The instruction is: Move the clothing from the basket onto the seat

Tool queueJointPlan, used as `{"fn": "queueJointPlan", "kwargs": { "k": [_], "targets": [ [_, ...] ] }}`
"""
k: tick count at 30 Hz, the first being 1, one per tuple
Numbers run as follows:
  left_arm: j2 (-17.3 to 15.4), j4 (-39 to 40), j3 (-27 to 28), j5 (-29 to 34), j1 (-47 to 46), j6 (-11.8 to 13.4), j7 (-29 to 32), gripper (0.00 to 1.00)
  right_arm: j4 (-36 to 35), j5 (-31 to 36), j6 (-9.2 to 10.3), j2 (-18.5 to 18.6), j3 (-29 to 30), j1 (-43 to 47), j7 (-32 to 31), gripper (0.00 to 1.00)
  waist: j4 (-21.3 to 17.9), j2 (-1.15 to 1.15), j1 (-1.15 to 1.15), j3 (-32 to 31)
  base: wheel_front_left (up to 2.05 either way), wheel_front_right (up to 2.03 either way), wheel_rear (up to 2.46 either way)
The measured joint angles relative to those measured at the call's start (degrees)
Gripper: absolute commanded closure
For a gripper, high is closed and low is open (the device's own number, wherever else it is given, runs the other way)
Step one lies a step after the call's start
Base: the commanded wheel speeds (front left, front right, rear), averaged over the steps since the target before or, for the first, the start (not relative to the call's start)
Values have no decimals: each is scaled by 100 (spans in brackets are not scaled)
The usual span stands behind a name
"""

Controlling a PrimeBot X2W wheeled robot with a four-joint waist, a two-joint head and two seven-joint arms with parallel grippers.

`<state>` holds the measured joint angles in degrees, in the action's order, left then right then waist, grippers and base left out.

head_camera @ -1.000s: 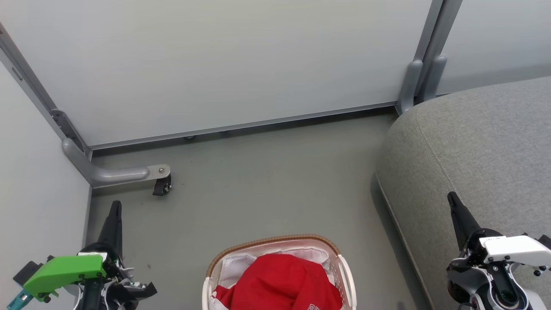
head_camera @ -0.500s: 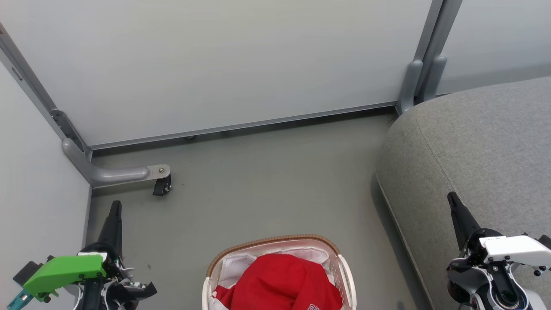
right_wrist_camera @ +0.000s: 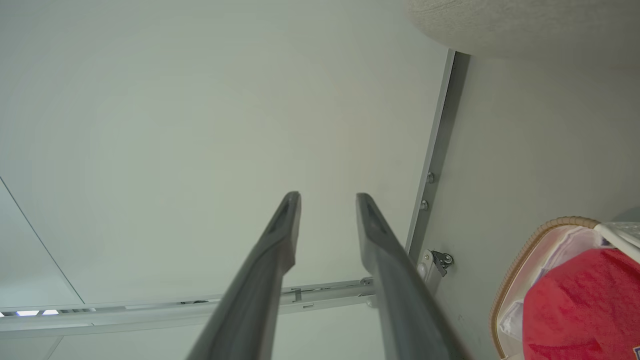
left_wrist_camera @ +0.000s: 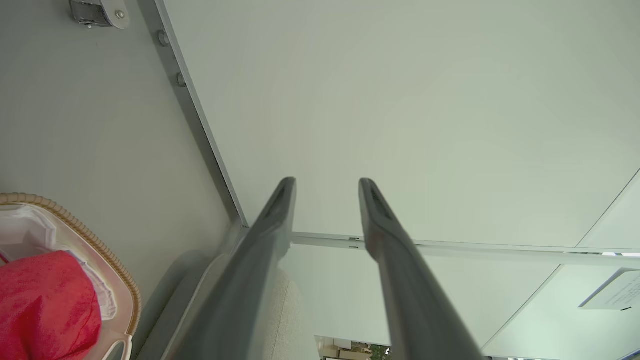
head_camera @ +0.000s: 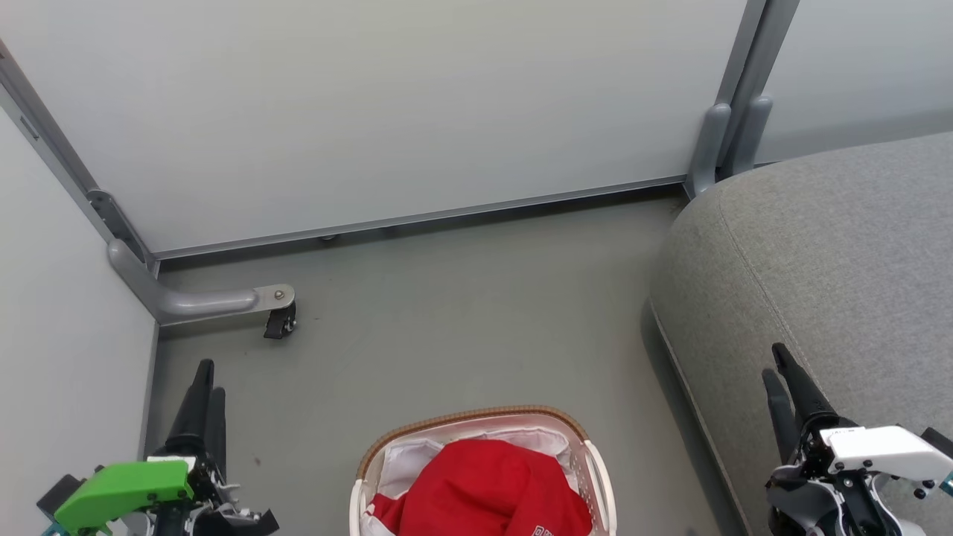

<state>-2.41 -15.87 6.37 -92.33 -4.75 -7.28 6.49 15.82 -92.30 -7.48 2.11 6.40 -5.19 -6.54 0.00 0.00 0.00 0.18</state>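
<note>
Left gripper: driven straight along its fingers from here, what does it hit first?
Probably the pale partition panel: the left gripper points at it with nothing between in its wrist view. The basket sits off to the side. Depth unclear.

A pale partition panel (head_camera: 387, 112) stands on the grey floor (head_camera: 461, 313). At the panel's left end, a grey metal foot (head_camera: 193, 301) carries a black caster (head_camera: 280, 322). At its right end stands a grey post (head_camera: 738, 82).

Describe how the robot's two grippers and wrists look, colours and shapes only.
The left gripper and the right gripper each have two long, dark, tapering fingers with a narrow recessed slot near the tip. The left wrist carries a bright green cover; the right carries a white cover with small dark screws.
</note>
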Motion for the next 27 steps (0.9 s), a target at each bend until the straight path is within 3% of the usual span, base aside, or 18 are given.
{"fn": "queueJointPlan", "kwargs": {
  "k": [12, 27],
  "targets": [
    [15, -65, -320, 70, 191, 5, -285, 0, 112, 174, 1, -38, -66, 214, 277, 0, 5, 0, 0, -40, 0, 0, 0],
    [14, 101, -457, 1056, 299, 26, -657, 0, -89, 1501, 1, -27, 140, 330, 659, 0, 16, 0, 0, -91, 0, 0, 0]
  ]
}}
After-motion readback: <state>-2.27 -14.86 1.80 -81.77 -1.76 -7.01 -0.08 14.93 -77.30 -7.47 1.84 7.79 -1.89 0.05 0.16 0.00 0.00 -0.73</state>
